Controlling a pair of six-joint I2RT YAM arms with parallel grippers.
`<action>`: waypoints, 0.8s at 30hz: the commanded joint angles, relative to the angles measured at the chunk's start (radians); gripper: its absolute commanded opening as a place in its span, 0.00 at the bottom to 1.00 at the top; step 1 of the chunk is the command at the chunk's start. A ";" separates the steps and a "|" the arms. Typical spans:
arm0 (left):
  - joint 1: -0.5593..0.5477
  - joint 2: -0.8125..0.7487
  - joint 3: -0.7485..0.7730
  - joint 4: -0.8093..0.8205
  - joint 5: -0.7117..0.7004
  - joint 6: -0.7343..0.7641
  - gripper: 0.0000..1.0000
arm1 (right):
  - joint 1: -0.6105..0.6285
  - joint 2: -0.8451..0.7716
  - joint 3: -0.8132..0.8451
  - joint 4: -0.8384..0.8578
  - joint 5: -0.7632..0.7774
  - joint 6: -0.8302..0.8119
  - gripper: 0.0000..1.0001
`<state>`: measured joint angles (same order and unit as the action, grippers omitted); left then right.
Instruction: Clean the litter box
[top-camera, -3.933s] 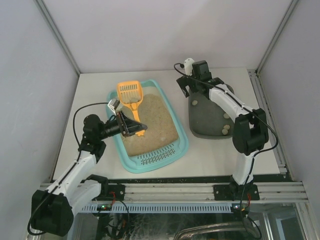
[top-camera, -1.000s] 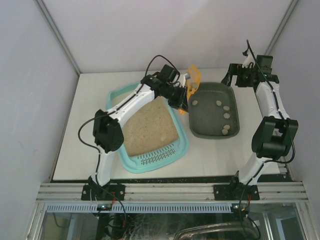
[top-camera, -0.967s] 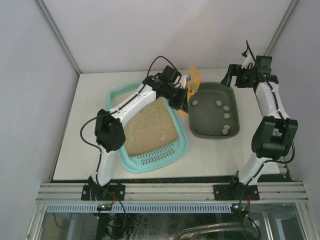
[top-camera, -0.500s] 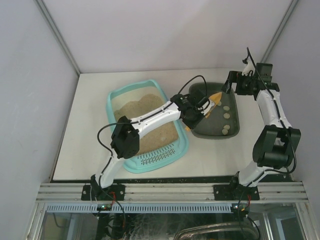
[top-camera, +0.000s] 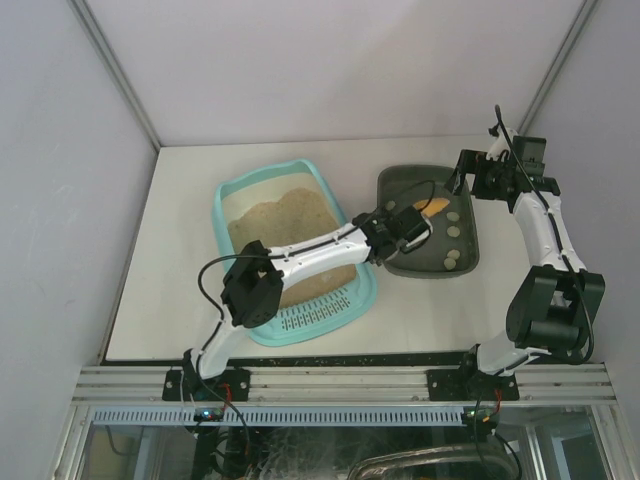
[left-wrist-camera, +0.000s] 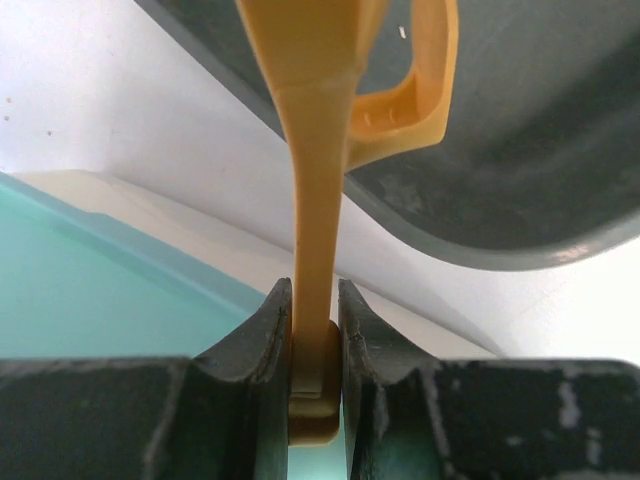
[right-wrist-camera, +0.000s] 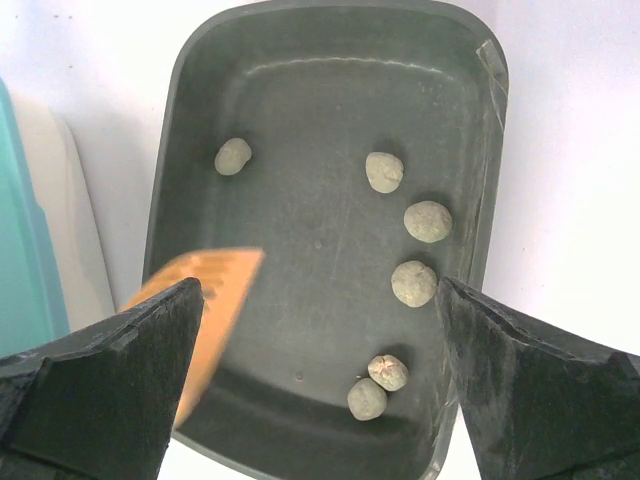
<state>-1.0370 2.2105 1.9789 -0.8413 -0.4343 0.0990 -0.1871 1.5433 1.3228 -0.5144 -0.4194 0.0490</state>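
Note:
The litter box (top-camera: 218, 215) is a turquoise tray with tan sand (top-camera: 285, 225) and a slotted grate (top-camera: 315, 314) at its near end. My left gripper (top-camera: 405, 228) is shut on the handle of an orange scoop (top-camera: 432, 207), and the scoop head reaches out over the dark grey tray (top-camera: 400, 262). In the left wrist view the handle (left-wrist-camera: 318, 200) is pinched between the two fingers (left-wrist-camera: 258, 350). My right gripper (right-wrist-camera: 320, 400) hangs open above the grey tray (right-wrist-camera: 300, 230), which holds several round grey clumps (right-wrist-camera: 428, 221). The scoop (right-wrist-camera: 205, 290) shows blurred at the tray's left.
The grey tray stands right of the litter box with a narrow strip of white table (left-wrist-camera: 150, 120) between them. Grey walls enclose the table at the back and sides. An aluminium rail (top-camera: 330, 382) runs along the near edge.
My left arm swung the scoop from beside the litter box's far right corner to over the grey tray, then reached a little further in. The right gripper stayed open above the tray's far side.

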 joint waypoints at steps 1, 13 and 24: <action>-0.048 -0.070 -0.049 0.036 -0.109 0.071 0.00 | 0.001 -0.054 0.003 0.053 0.022 0.032 1.00; -0.034 -0.179 0.096 -0.077 0.123 -0.068 0.00 | -0.053 -0.058 -0.016 0.102 0.073 0.060 1.00; 0.172 -0.760 -0.464 0.288 0.535 -0.518 0.00 | -0.080 -0.055 -0.029 0.132 0.089 0.029 1.00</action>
<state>-0.9619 1.6802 1.8244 -0.7807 -0.0891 -0.1410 -0.2623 1.5276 1.3025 -0.4377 -0.3408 0.0887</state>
